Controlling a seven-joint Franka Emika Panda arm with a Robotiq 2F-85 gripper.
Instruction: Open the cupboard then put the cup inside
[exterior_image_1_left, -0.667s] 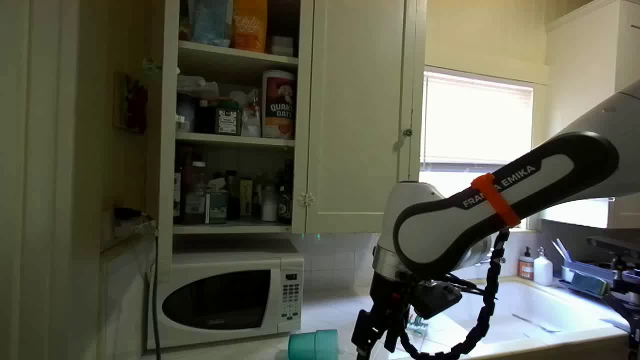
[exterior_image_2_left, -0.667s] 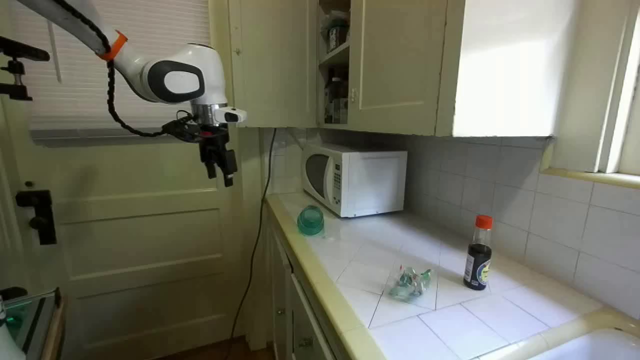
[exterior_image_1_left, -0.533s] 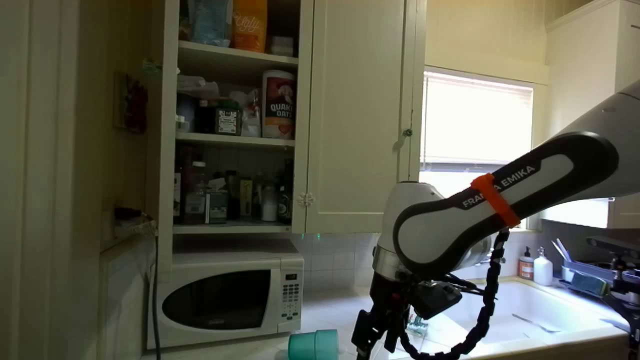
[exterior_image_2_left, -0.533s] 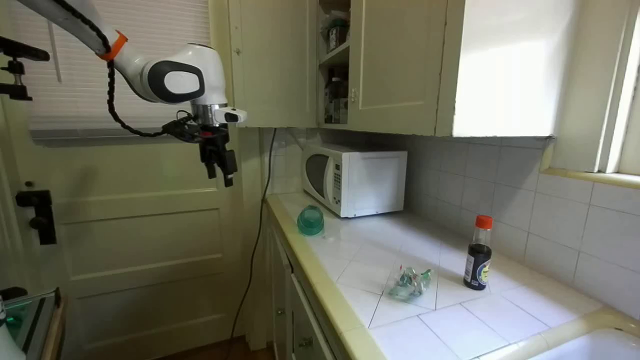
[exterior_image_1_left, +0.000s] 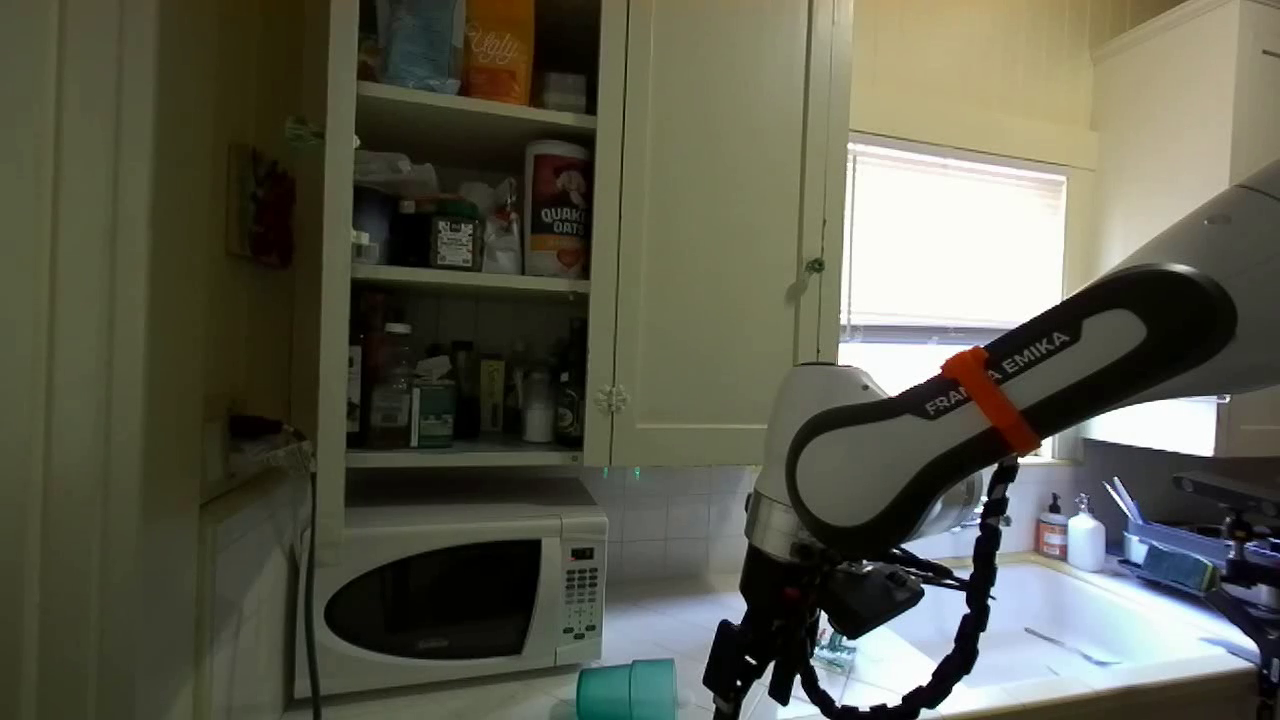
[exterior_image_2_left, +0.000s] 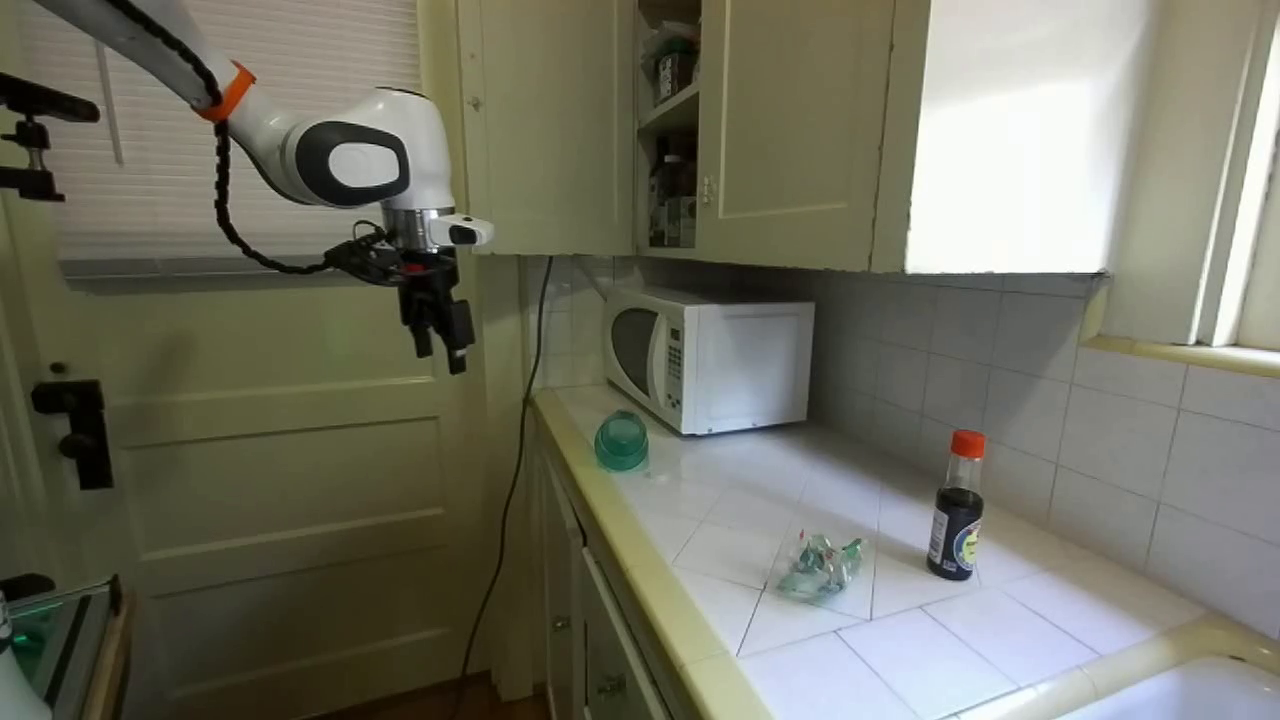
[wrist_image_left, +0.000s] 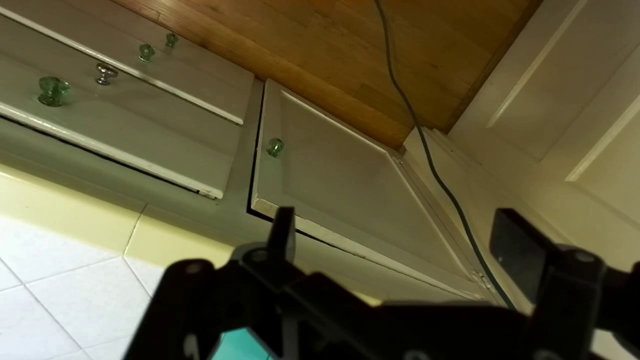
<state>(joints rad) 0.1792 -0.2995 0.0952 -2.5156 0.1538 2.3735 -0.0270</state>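
Observation:
In both exterior views the cupboard (exterior_image_1_left: 715, 230) has its plain cream door (exterior_image_2_left: 800, 130) closed flat, so its inside is hidden. The teal-green cup (exterior_image_1_left: 650, 690) appears to lie on its side on the white tiled counter, in front of the microwave. In an exterior view the cup (exterior_image_2_left: 621, 440) sits near the counter's front edge; a teal patch of it (wrist_image_left: 242, 346) shows low in the wrist view. My gripper (exterior_image_2_left: 441, 357) hangs apart from the cup, higher and toward the room side. Between its wide-spread fingers (wrist_image_left: 517, 255) the gripper (wrist_image_left: 395, 220) holds nothing.
An open-doored compartment (exterior_image_1_left: 470, 275) crowded with bottles and boxes adjoins the cupboard. Below it stands the microwave (exterior_image_1_left: 440, 590). The counter also bears a red-capped bottle (exterior_image_2_left: 955, 520) and a small clear bag (exterior_image_2_left: 822, 568). A sink (exterior_image_1_left: 1060, 610) lies beyond. Lower cabinet door (wrist_image_left: 340, 175) shows beneath the gripper.

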